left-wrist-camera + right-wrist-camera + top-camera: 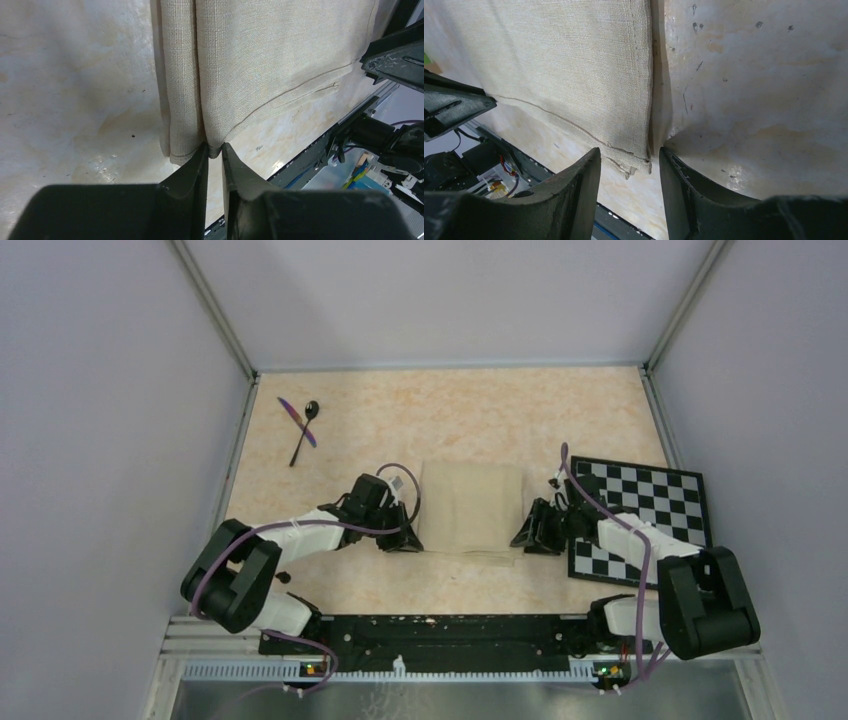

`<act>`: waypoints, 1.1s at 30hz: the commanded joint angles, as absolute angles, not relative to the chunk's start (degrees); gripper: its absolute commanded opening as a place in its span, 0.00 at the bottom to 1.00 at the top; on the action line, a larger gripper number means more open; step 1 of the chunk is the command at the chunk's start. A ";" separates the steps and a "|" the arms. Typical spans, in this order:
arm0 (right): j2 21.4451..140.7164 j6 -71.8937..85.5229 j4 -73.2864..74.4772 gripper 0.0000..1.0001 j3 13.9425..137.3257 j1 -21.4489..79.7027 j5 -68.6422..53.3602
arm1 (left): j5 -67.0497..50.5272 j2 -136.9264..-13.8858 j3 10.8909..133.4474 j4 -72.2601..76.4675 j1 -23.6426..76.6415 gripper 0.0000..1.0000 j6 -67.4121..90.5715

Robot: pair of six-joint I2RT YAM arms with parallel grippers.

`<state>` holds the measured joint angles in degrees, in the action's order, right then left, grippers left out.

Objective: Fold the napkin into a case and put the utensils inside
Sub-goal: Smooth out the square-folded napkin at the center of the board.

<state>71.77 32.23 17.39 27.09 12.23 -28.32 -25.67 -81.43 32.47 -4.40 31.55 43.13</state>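
The beige napkin lies folded in a rough rectangle at the table's middle. My left gripper is at its near-left corner; in the left wrist view its jaws are pinched on a fold of the napkin's edge. My right gripper is at the near-right corner, open, its jaws straddling the napkin's corner without closing on it. The black spoon and the purple knife lie crossed at the far left, away from both grippers.
A black-and-white checkerboard lies to the right, partly under my right arm. White walls enclose the table on three sides. The arm bases and a metal rail run along the near edge.
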 commanded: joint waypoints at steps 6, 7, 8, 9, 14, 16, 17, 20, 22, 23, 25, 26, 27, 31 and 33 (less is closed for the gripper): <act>72.77 32.00 15.74 0.42 25.24 11.91 -30.53 | -23.44 -80.18 32.19 -3.36 31.82 0.13 41.74; 72.74 31.93 15.73 0.41 24.97 11.87 -30.72 | -23.56 -80.30 32.03 -3.30 31.82 0.13 41.88; 72.70 31.92 15.69 0.41 24.72 11.89 -30.99 | -23.71 -80.30 31.81 -2.95 31.82 0.12 41.97; 72.75 31.97 15.39 0.40 24.54 11.88 -31.32 | -23.86 -80.32 31.62 -2.57 31.82 0.12 42.07; 72.95 32.18 14.82 0.37 24.34 11.87 -31.09 | -24.72 -80.49 31.38 -1.76 31.74 0.12 42.49; 73.03 32.30 14.80 0.32 24.59 11.87 -30.88 | -24.71 -80.32 31.38 -1.90 31.81 0.12 42.45; 73.01 32.33 14.84 0.28 24.79 11.87 -30.84 | -24.70 -80.19 31.38 -1.99 31.77 0.12 42.45; 72.04 32.27 15.97 0.12 25.55 11.86 -30.61 | -24.66 -79.44 31.67 -2.69 31.77 0.12 42.47; 70.70 32.13 17.41 0.03 26.28 11.87 -30.19 | -24.48 -78.50 32.04 -3.19 31.80 0.12 42.50; 69.98 32.05 18.22 0.01 26.75 11.87 -30.09 | -24.43 -78.16 32.22 -3.58 31.81 0.12 42.48; 68.67 31.77 19.59 0.00 27.48 11.87 -29.89 | -24.11 -77.38 32.75 -4.51 31.79 0.11 42.40; 68.07 31.73 20.08 0.00 27.77 11.87 -30.03 | -23.80 -76.94 33.02 -5.00 31.75 0.10 42.35; 67.61 31.75 20.60 0.00 28.06 11.91 -30.20 | -23.51 -76.50 33.23 -5.67 31.80 0.09 42.31; 66.91 31.85 21.05 0.00 28.22 11.97 -31.85 | -21.41 -75.18 33.88 -8.47 31.79 0.06 41.86; 66.80 32.43 20.17 0.00 27.77 12.03 -33.39 | -20.92 -74.54 33.93 -9.33 31.79 0.06 41.52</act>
<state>68.20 32.58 19.97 26.00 12.23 -31.31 -23.16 -76.95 32.03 -6.76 31.59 42.76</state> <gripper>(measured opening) 0.016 0.070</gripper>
